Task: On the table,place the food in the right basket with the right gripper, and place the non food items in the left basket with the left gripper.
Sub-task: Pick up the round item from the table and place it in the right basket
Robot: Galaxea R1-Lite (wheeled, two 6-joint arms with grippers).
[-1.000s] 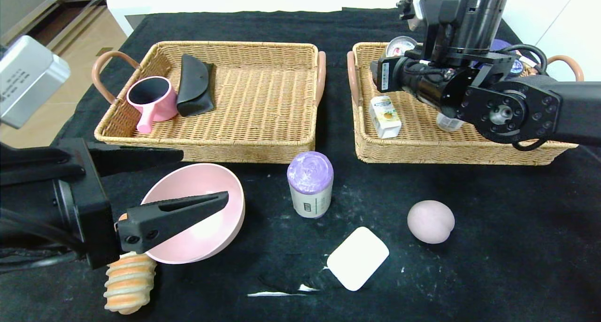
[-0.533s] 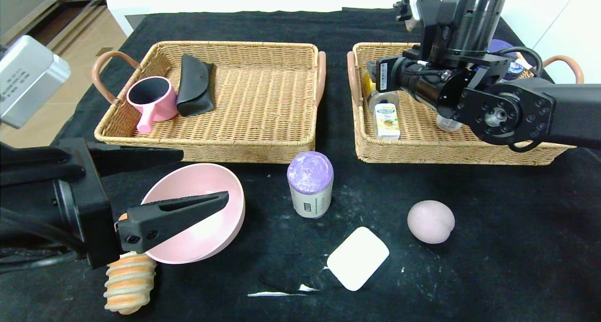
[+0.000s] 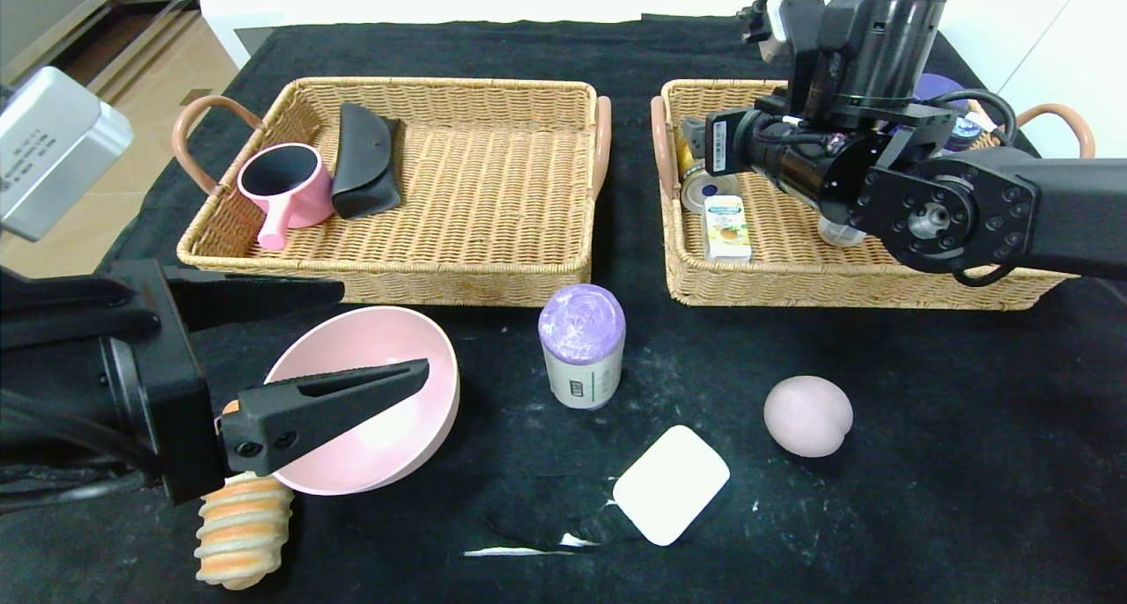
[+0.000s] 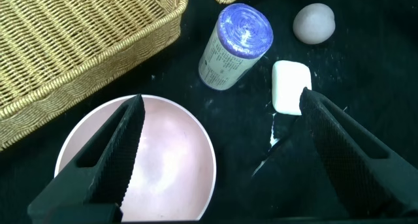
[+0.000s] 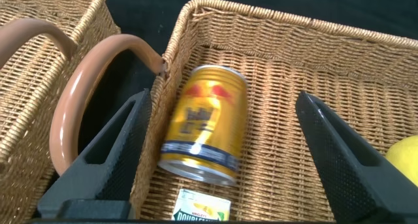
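Over on the left, the left gripper (image 3: 348,340) hangs low above the near-left part of the black table (image 3: 924,498), its jaws spread wide with nothing between them, one finger reaching across the pink bowl (image 3: 379,415) that sits under it. Just beside the bowl, at the table's front edge, lies an orange-and-cream ridged pastry (image 3: 239,534). Behind them stands the left basket (image 3: 493,274), holding a pink cup (image 3: 286,190) with its handle pointing forward and a black pouch (image 3: 363,159) just beside the cup. Toward the middle, in front of the gap between the baskets, a purple-topped cylinder (image 3: 581,347) stands upright; nearer the front lies a white rounded block (image 3: 671,483), and to its right a pinkish round peach-like fruit (image 3: 807,416), well apart from the cylinder. On the right, the right basket (image 3: 792,287) holds a small carton (image 3: 727,227) and, at its left wall, a yellow can (image 5: 206,123) lying on its side. The right gripper (image 5: 222,152) hovers over that corner of the basket, jaws standing wide on either side of the can without touching it. Part of something yellow and round (image 5: 405,160) shows farther inside the basket.
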